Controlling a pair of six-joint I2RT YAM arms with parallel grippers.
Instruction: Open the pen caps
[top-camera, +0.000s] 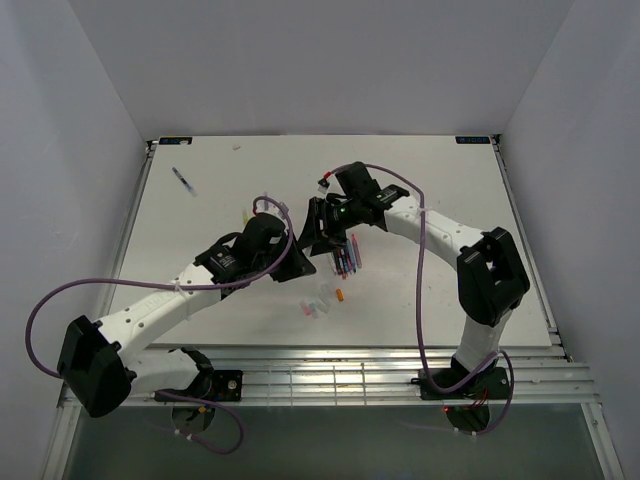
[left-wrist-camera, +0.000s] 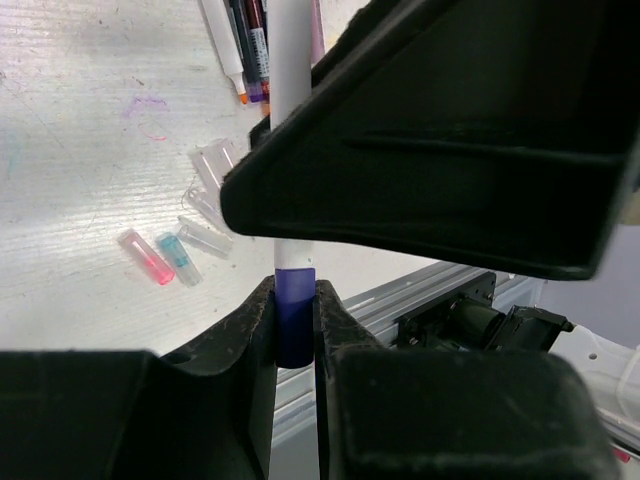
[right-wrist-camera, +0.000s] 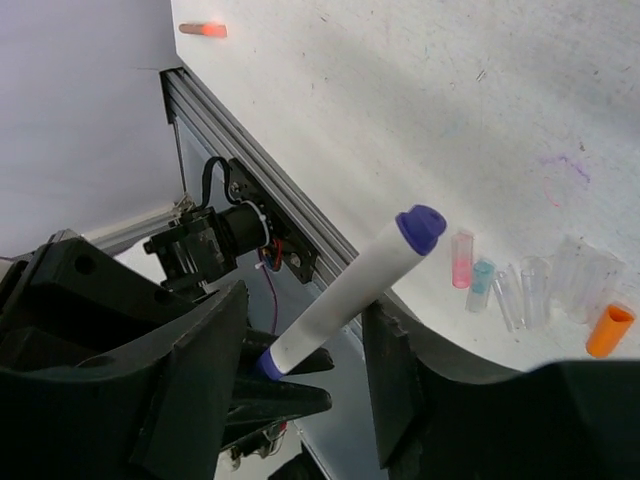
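Purple cap (left-wrist-camera: 293, 330) sits pinched tight in the left gripper (left-wrist-camera: 295, 295). Around the pen (right-wrist-camera: 350, 290), the right gripper (right-wrist-camera: 305, 315) stands wide open, not touching. It should squeeze the pen's white middle, then pull straight away from the cap. From above, both grippers hide the pen.

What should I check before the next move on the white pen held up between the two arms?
1. Hold of the left pincer on the purple end of the pen: ok, clamped.
2. The right pincer straddles the white barrel: ok.
3. The right pincer grips that barrel: not ok, its jaws stand open with gaps on both sides.
4. Which end carries the cap: cannot tell, the far end is purple too.
5. The loose caps lie on the table, apart from both pincers: ok.
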